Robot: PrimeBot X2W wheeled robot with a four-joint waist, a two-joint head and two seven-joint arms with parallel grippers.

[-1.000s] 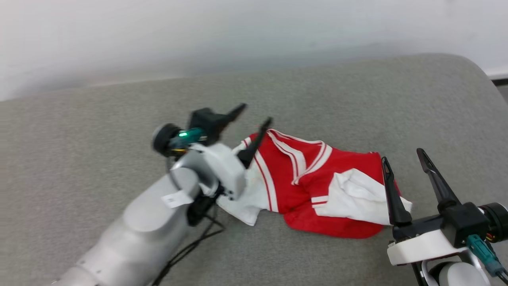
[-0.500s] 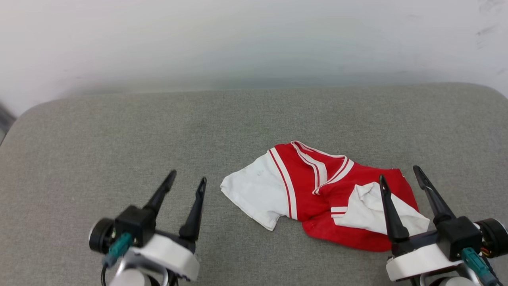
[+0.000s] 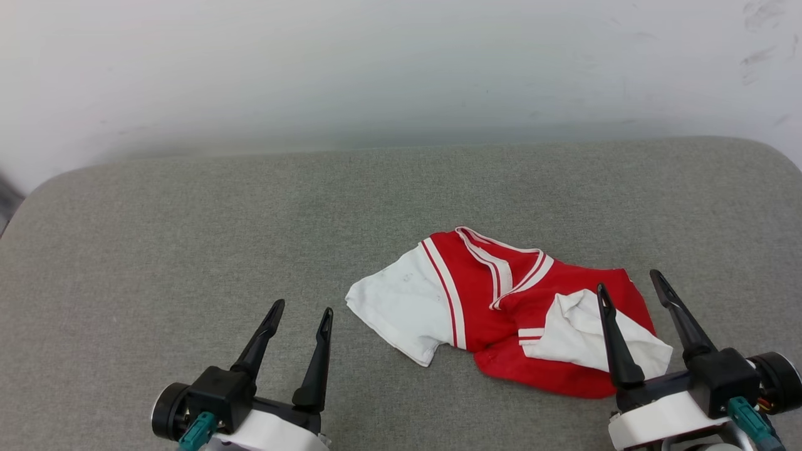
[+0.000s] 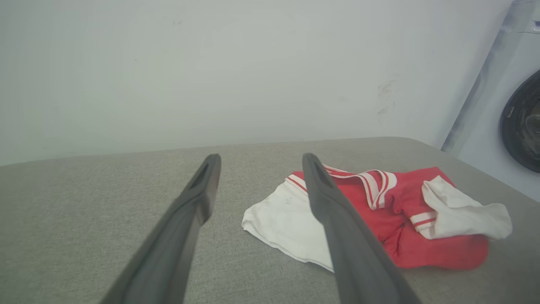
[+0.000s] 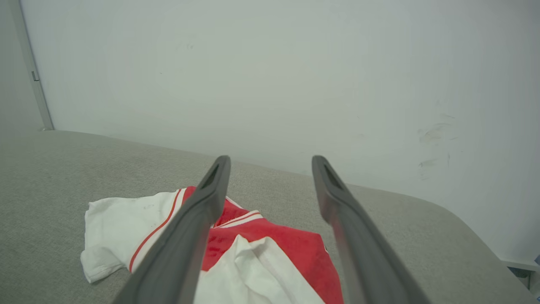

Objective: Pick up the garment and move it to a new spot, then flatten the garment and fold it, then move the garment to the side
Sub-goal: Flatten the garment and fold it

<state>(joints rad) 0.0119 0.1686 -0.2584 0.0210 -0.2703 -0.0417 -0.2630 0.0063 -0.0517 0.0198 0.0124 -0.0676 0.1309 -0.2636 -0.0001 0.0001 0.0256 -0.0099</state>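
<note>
Garment [image 3: 495, 294]: crumpled, red-and-white, on grey worktop [image 3: 188, 238], just right of left fingers [image 3: 318, 357], partly below right fingers [image 3: 613, 332]. Left fingers: spread wide, holding nothing, clear of cloth. Right fingers: spread wide, holding nothing, 1 finger crossing white sleeve in head view.

- A wide grey fabric-covered surface [image 3: 188, 250] spans the foreground; its weave is fine and flecked, and its far corners are rounded.
- A plain white wall [image 3: 376, 62] rises directly behind it, with a soft grey shade along the line where the two meet.
- Faint dark scuff marks [image 3: 761, 56] sit on the wall towards the right.
- In the left wrist view, a pale appliance with a dark round door [image 4: 521, 122] stands past the surface's right corner.
- In the right wrist view, a thin vertical grey trim strip [image 5: 31, 71] runs down the wall at the far left.
- The light is even and diffuse, without hard shadows.
</note>
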